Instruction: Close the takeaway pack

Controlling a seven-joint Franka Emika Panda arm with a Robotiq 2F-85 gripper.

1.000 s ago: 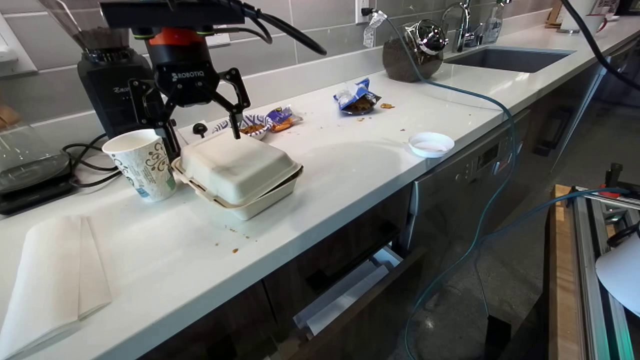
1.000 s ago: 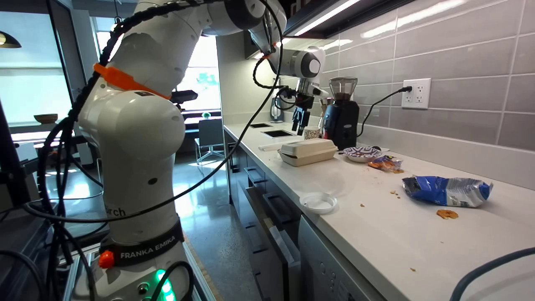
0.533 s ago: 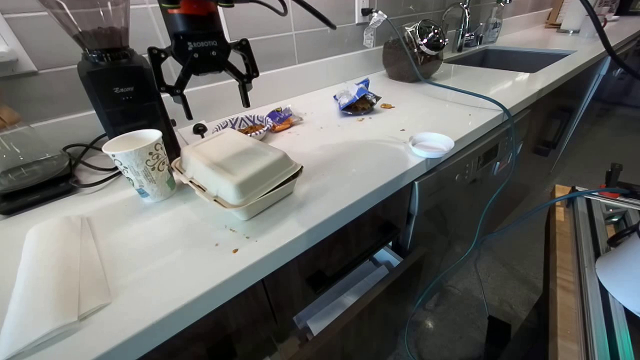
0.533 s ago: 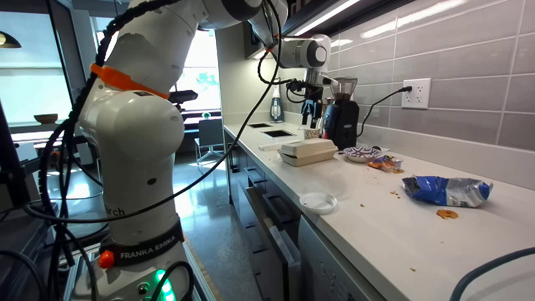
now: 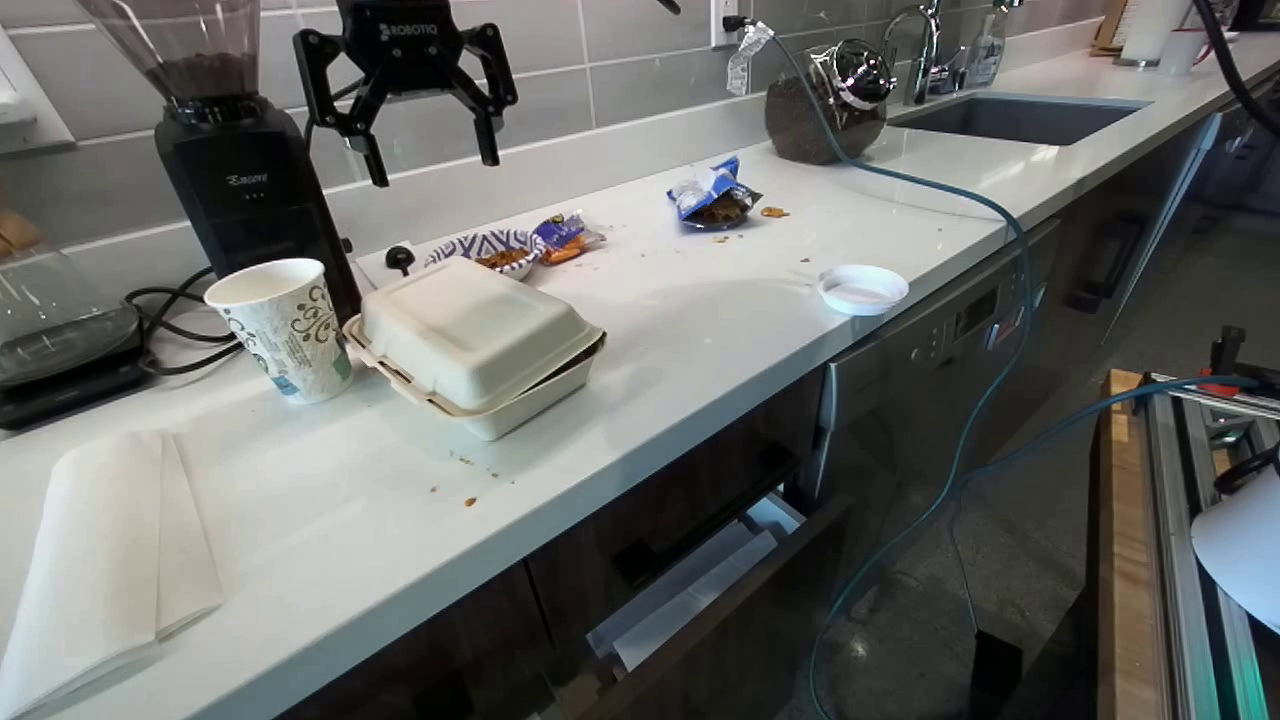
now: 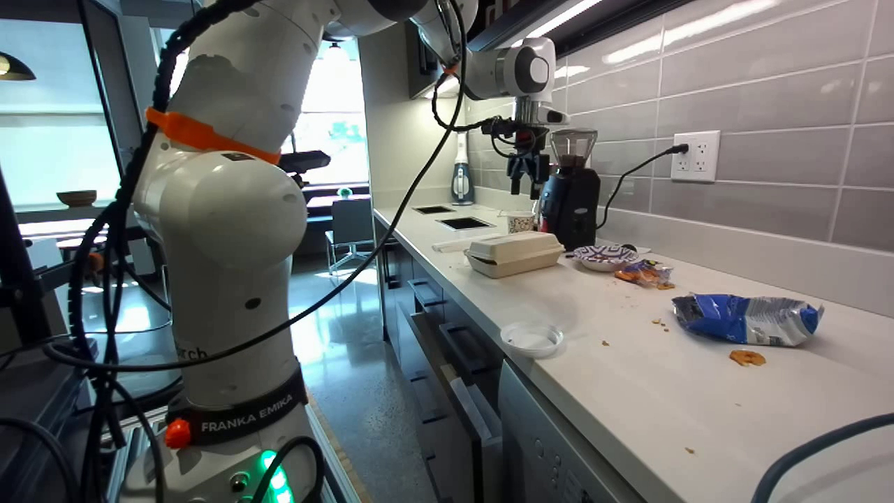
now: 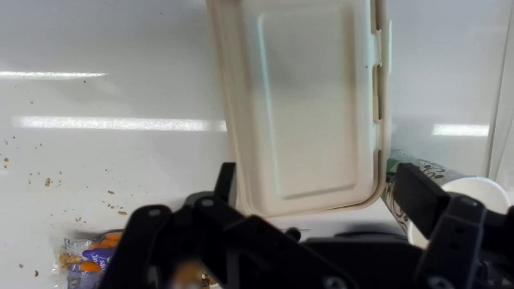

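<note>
The takeaway pack (image 5: 480, 330) is a cream clamshell on the counter. Its lid lies down over the base, with a narrow dark gap along one side in an exterior view. It also shows in an exterior view (image 6: 513, 255) and fills the upper middle of the wrist view (image 7: 313, 104). My gripper (image 5: 433, 165) is open and empty, raised above and behind the pack near the wall. It also shows in an exterior view (image 6: 525, 190). In the wrist view the gripper's (image 7: 317, 176) fingers are spread wide, appearing to either side of the pack's near end.
A paper cup (image 5: 290, 330) stands close beside the pack, before a black coffee grinder (image 5: 245, 190). A patterned bowl (image 5: 490, 245) and snack bags (image 5: 715, 195) lie behind. A small white bowl (image 5: 862, 290), a folded white cloth (image 5: 110, 560) and an open drawer (image 5: 700, 600) also show.
My gripper has risen away from the pack and moved toward the wall, staying open. The pack, with its lid down, has not moved.
</note>
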